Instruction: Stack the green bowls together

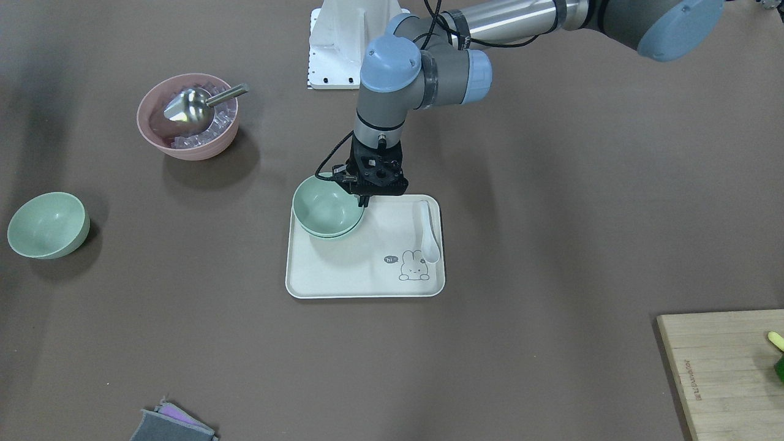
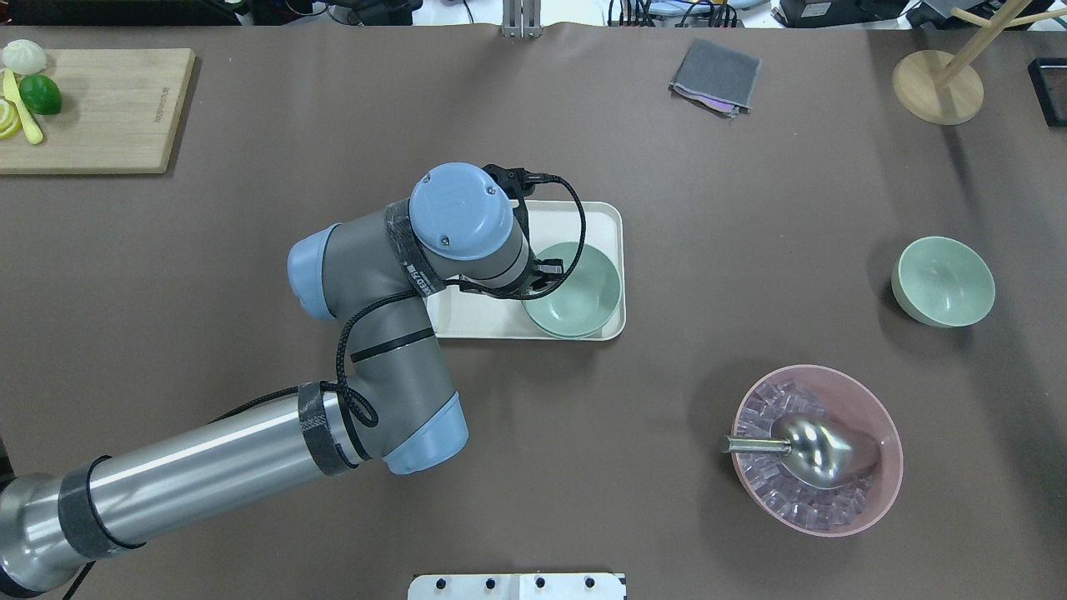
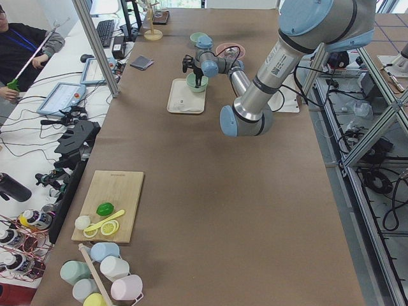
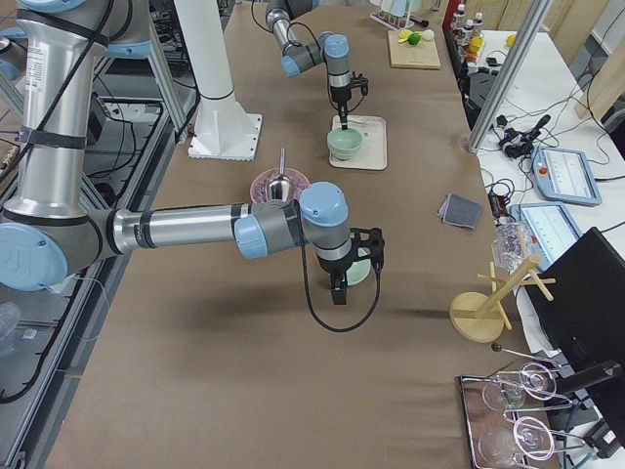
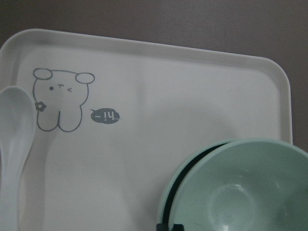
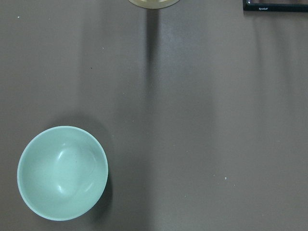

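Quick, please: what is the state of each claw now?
Left claw: closed on the upper green bowl, at its rim.
Right claw: empty; whether open or closed cannot be told.

Brown counter [image 1: 551,245]. The cream tray [image 1: 349,269] carries a grey line-drawn rabbit [image 1: 414,266] and a dark "hi" bubble [image 1: 391,260]. On it are pale mint nested green bowls [image 1: 327,211] and a white spoon [image 1: 429,236]. In the front-facing view, at nine o'clock from the tray, the lone green bowl [image 1: 48,225] is the same mint. At ten o'clock, a pink bowl [image 1: 202,150] holds clear ice [image 1: 223,119] and a silver scoop [image 1: 184,109]. The cloth [image 1: 171,425] is grey, perhaps purple-edged.
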Available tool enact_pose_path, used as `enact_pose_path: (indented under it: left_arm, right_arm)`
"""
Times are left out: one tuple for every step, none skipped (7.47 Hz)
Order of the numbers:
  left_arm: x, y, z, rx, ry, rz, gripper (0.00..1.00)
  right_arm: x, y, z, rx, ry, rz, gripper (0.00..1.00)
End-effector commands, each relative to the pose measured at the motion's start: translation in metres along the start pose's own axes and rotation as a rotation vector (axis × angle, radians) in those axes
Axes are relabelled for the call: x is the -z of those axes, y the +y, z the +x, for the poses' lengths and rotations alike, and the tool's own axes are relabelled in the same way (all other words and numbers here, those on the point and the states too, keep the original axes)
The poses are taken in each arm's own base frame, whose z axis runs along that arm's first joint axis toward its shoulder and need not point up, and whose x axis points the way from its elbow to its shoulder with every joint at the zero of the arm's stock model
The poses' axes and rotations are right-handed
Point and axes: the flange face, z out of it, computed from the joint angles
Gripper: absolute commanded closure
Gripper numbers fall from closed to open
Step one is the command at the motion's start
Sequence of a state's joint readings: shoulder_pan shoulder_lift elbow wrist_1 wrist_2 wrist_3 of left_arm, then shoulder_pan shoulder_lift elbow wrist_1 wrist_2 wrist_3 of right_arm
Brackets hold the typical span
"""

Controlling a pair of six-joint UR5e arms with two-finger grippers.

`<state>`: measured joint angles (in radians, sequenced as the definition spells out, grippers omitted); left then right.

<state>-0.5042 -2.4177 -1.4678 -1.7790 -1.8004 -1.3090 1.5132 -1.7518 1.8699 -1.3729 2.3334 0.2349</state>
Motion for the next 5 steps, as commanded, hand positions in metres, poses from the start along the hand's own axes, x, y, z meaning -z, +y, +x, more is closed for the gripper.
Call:
enact_pose_path:
  left_arm:
    - [-0.0016, 0.0005, -0.0006, -0.002, 0.003, 0.001, 1.00]
    - [-0.0016, 0.0005, -0.0006, -0.005, 0.003, 0.001, 1.00]
    - [-0.0016, 0.0007, -0.0013, -0.005, 0.002, 0.001, 1.00]
    - [-0.0024, 0.0006, -0.0017, -0.006, 0.000, 0.000, 1.00]
    - [-0.0023, 0.0008, -0.0023, -0.007, 0.000, 0.000, 1.00]
  right_arm:
    - [0.0003, 0.0000, 0.0003, 0.000, 0.000, 0.001, 0.00]
    - [-0.0003, 0.0001, -0.0001, 0.000, 0.000, -0.001, 0.00]
    - [0.0002, 0.0001, 0.0004, -0.001, 0.001, 0.000, 0.00]
    - [0.0003, 0.0000, 0.0003, 0.000, 0.000, 0.001, 0.00]
    - [-0.0003, 0.0014, 0.0012, -0.002, 0.001, -0.001, 0.00]
